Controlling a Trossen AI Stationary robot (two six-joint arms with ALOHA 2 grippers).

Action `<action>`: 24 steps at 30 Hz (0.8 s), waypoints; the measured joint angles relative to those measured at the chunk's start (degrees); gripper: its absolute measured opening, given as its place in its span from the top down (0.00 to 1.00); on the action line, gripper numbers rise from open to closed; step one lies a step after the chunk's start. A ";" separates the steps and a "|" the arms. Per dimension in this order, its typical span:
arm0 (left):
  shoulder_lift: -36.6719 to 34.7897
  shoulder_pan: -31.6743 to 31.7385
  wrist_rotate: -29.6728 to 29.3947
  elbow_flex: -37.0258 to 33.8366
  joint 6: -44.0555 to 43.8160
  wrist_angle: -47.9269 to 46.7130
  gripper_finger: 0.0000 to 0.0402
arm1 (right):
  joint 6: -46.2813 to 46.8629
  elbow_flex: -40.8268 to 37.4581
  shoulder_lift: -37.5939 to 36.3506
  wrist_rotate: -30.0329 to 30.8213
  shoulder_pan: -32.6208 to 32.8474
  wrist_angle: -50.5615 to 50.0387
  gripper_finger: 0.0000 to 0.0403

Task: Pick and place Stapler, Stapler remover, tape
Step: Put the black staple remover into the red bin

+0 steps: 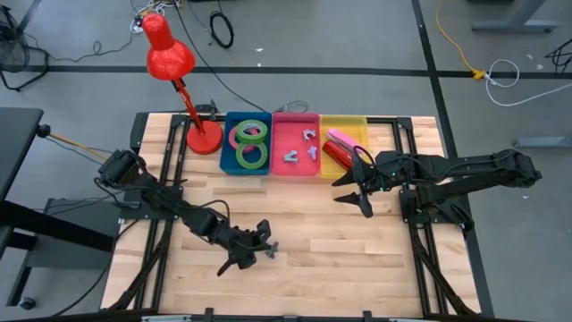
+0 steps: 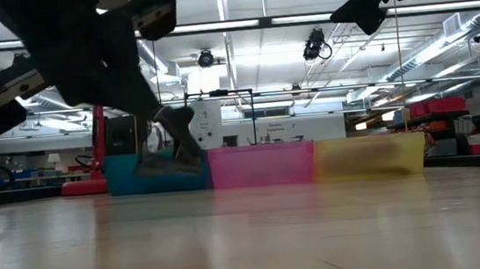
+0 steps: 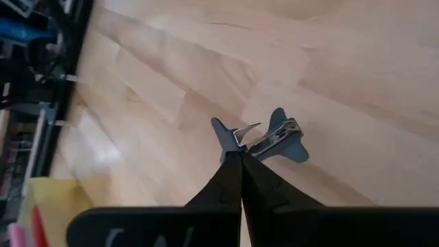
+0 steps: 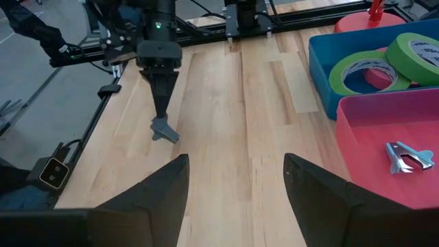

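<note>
My left gripper (image 1: 265,241) is shut on a grey-blue staple remover (image 3: 267,137) over the near middle of the table. It also shows in the right wrist view (image 4: 164,132). My right gripper (image 1: 353,192) is open and empty, just in front of the yellow bin (image 1: 344,121), which holds a pink stapler and a red one (image 1: 340,143). Two green tape rolls (image 1: 253,156) and a red one (image 1: 243,139) lie in the blue bin (image 1: 229,143). Several staple removers (image 1: 299,154) lie in the pink bin (image 1: 295,114). My left gripper pinches the staple remover between its two fingertips, at the remover's edge beside one grey-blue wing (image 3: 230,143). The fingers slant down from the table's left. The remover sticks out beyond the fingertips, metal jaws outward. It hangs clear above the wood.
A red desk lamp (image 1: 170,58) stands on its base (image 1: 204,139) left of the blue bin. The three bins stand in a row at the table's far edge. Bare wood (image 1: 313,268) lies between the two grippers and toward the near edge.
</note>
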 joint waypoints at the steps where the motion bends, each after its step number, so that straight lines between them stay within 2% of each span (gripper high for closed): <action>1: -0.02 0.00 -0.63 0.46 0.00 -0.45 1.00 | 0.00 0.00 0.00 0.00 0.02 0.00 0.42; 10: -0.04 1.65 -2.15 4.70 -0.79 -4.67 1.00 | -1.33 0.00 0.00 0.01 0.02 -0.02 0.42; 16: -0.04 5.99 -0.18 6.39 -4.16 -5.09 1.00 | -5.60 0.00 -0.01 3.72 0.02 -0.31 0.43; 20: -0.04 9.91 2.73 8.23 -6.74 -5.09 1.00 | -7.32 0.00 -0.41 6.40 0.02 -0.44 0.48; 24: -0.04 13.56 7.68 10.53 -9.18 -5.00 1.00 | -8.01 0.00 -1.62 6.43 0.02 -0.65 0.59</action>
